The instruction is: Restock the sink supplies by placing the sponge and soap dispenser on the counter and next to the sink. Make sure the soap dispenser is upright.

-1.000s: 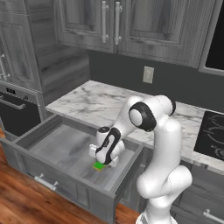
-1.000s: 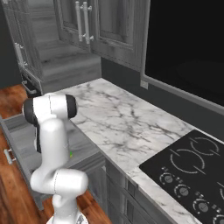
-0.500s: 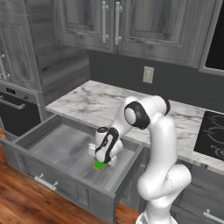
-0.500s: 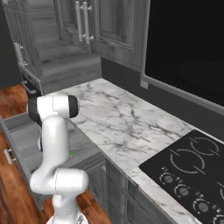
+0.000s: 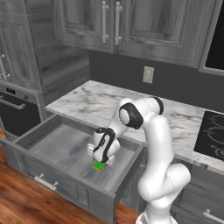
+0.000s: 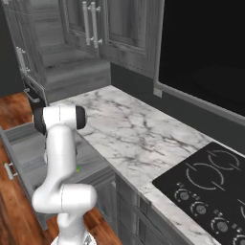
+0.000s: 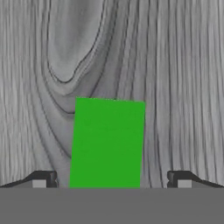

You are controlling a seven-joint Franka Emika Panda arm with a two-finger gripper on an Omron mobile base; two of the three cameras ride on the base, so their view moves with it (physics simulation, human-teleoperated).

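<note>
Bent down into the open drawer [image 5: 65, 151], gripper [image 7: 111, 179] jaws wide apart, straddling the sponge [image 7: 107, 143]. Flat, bright green top showing.

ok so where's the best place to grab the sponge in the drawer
Across its two long edges, coming straight down from above. The sponge lies flat, green face up, on the floor of the open drawer, so only its thin sides offer a hold. The gripper hangs over it open, one fingertip outside each long edge, probably wide enough to straddle it.
</note>
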